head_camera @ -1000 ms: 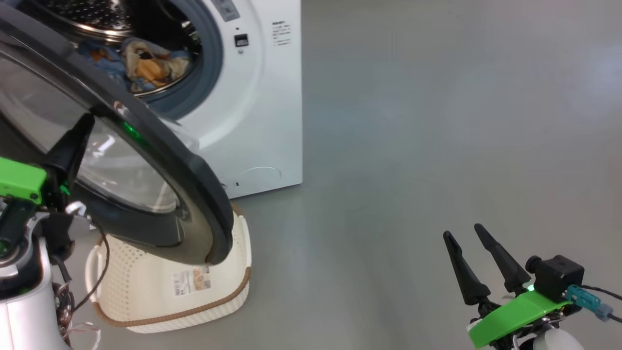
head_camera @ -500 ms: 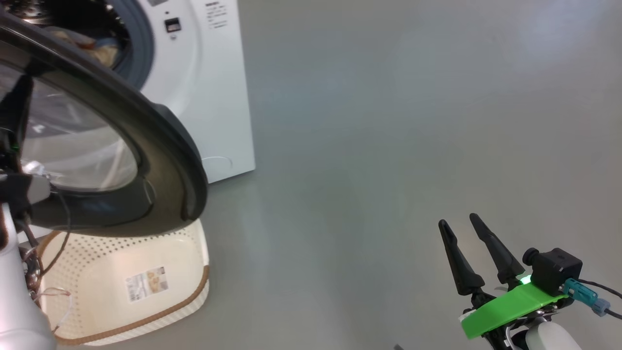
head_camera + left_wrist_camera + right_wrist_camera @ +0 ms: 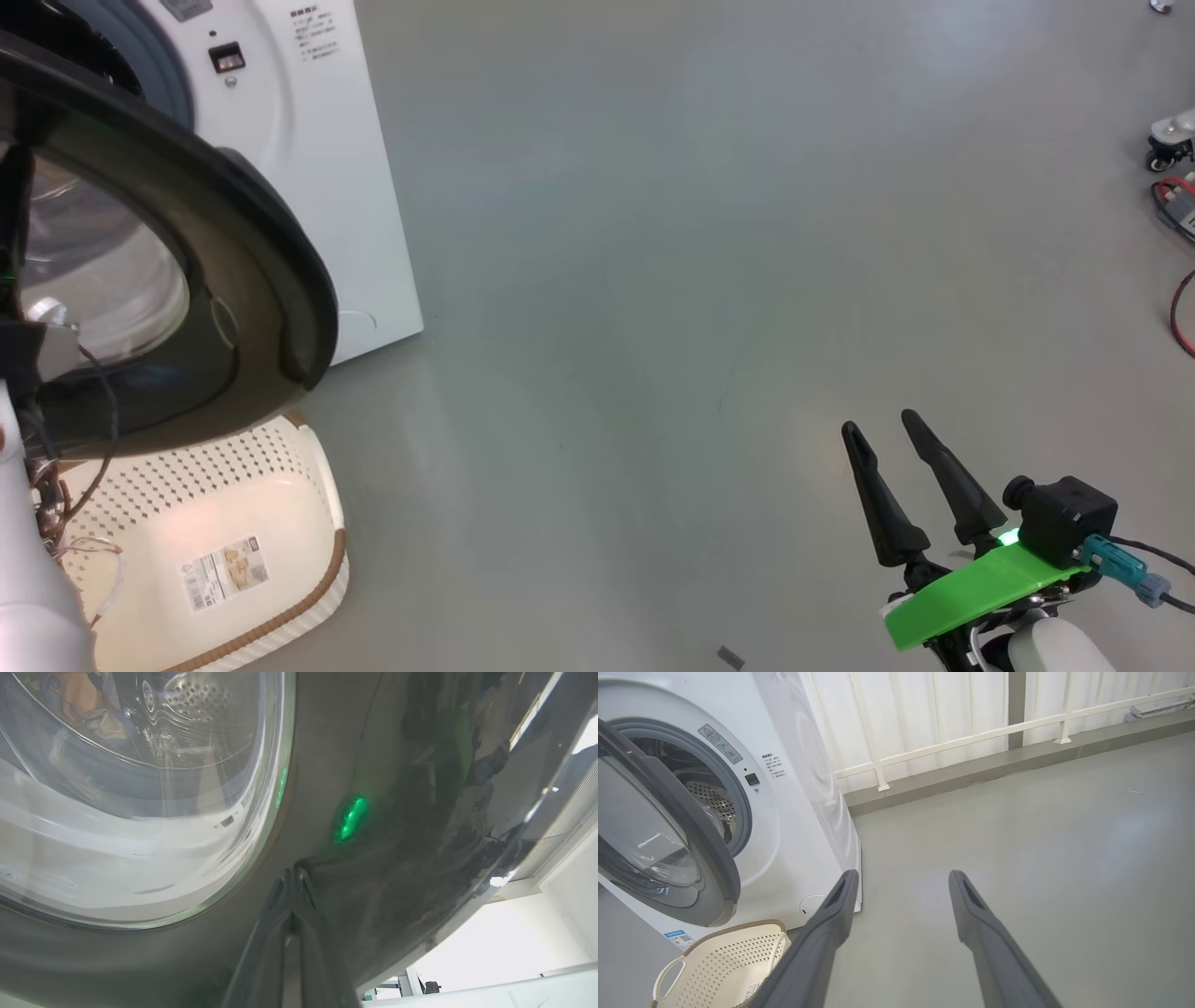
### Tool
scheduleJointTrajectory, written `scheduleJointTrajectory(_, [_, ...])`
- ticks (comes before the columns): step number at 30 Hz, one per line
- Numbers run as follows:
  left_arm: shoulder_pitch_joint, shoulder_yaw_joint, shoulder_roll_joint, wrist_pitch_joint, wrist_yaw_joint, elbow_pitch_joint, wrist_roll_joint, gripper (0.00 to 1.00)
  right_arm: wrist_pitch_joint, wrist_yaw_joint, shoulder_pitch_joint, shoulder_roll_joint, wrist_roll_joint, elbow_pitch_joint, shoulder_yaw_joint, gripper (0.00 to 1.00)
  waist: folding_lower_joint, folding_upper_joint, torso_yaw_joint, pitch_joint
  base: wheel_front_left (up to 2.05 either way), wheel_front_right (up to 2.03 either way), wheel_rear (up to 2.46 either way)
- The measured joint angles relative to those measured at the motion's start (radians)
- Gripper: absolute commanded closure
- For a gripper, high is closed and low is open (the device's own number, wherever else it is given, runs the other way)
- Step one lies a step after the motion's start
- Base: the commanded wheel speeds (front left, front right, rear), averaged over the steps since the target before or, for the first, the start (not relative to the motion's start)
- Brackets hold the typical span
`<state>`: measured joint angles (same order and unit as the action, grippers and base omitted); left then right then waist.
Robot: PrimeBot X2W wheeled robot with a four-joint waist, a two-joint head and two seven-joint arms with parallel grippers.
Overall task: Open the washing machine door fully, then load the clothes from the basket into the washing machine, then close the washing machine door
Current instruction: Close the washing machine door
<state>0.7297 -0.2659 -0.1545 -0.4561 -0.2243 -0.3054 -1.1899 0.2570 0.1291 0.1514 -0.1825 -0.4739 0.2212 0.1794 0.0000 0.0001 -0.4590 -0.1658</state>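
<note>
Seemingly closed L hand point(image 3: 293, 873) touches door point(image 3: 397, 788) nr its edge.

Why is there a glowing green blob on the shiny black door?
Left wrist view: the green blob is likely a light mirrored in the glossy washing machine door. Head view: a similar green light glows beside the right gripper.
</note>
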Motion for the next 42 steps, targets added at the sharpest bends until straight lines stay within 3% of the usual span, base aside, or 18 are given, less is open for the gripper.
scheduleJointTrajectory(21, [0.007, 0.036, 0.026, -0.031, 0.053, -0.011, -0.004, 1.00, 0.000, 0.000, 0.000, -0.012, 0.000, 0.012, -0.004, 0.00, 0.0000, 0.0000, 0.098, 0.029, 0.00, 0.00, 0.00])
scheduleJointTrajectory(22, [0.005, 0.039, 0.027, -0.031, 0.054, -0.006, -0.004, 0.87, 0.000, 0.000, 0.000, -0.014, 0.000, 0.013, -0.004, 0.00, 0.0000, 0.0000, 0.104, 0.030, 0.00, 0.00, 0.00])
scheduleJointTrajectory(23, [-0.002, 0.043, 0.026, -0.035, 0.057, 0.002, -0.004, 0.59, 0.000, 0.000, 0.000, -0.015, 0.000, 0.013, -0.003, 0.00, 0.0000, 0.0000, 0.110, 0.032, 0.00, 0.00, 0.00])
scheduleJointTrajectory(24, [-0.011, 0.045, 0.026, -0.037, 0.063, 0.008, -0.004, 0.59, 0.000, 0.000, 0.000, -0.015, 0.000, 0.013, -0.003, 0.00, 0.0000, 0.0000, 0.116, 0.034, 0.00, 0.00, 0.00])
scheduleJointTrajectory(25, [-0.020, 0.046, 0.026, -0.037, 0.063, 0.013, -0.004, 0.00, 0.000, 0.000, 0.000, -0.015, 0.000, 0.013, -0.002, 0.00, 0.0000, 0.0000, 0.122, 0.035, 0.00, 0.00, 0.00])
scheduleJointTrajectory(42, [-0.178, 0.114, -0.012, 0.025, 0.188, 0.123, 0.107, 0.00, 0.000, 0.000, 0.000, -0.034, 0.000, 0.012, -0.003, 0.00, 0.0000, 0.0000, 0.206, 0.056, 0.00, 0.00, 0.00])
